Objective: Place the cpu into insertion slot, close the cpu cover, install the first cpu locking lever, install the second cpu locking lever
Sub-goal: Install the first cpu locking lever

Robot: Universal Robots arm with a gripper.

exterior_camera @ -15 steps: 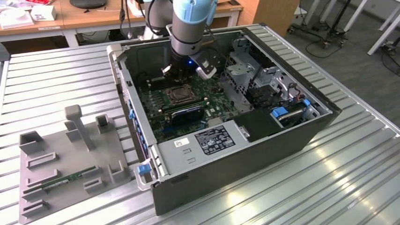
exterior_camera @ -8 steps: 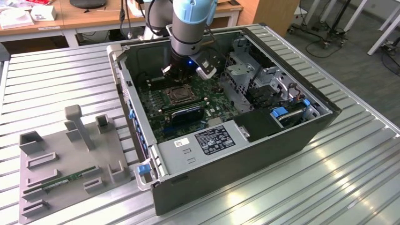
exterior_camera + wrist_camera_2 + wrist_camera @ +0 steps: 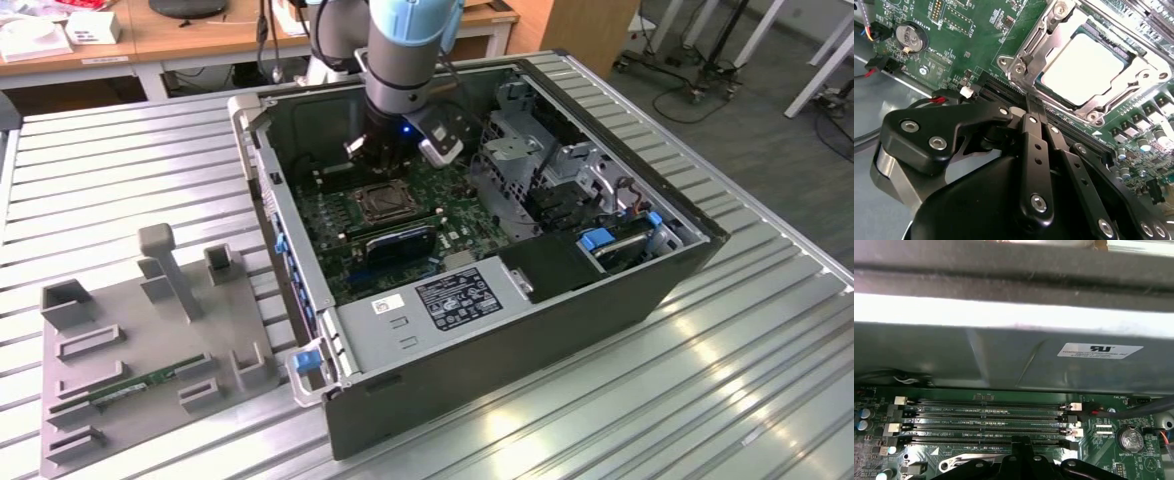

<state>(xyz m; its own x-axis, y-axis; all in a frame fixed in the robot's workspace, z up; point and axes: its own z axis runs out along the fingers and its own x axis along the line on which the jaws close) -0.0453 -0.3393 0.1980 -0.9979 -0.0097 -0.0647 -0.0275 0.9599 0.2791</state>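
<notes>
While the tool (image 3: pixel 1038 114) hangs just beside the insertion slot (image 3: pixel 380 203), on the side toward the long memory slots (image 3: pixel 984 415), we note its fingers drawn narrow, nearly together. Nothing is pinched at their tips. The cpu (image 3: pixel 1081 67) lies flat inside the insertion slot, and the cpu cover (image 3: pixel 1066 22) appears down around it. We judge the cpu light, stiff, slick on top and fragile underneath: hold by the edges only. The cover is thin sprung metal: press the frame, never through its window.
</notes>
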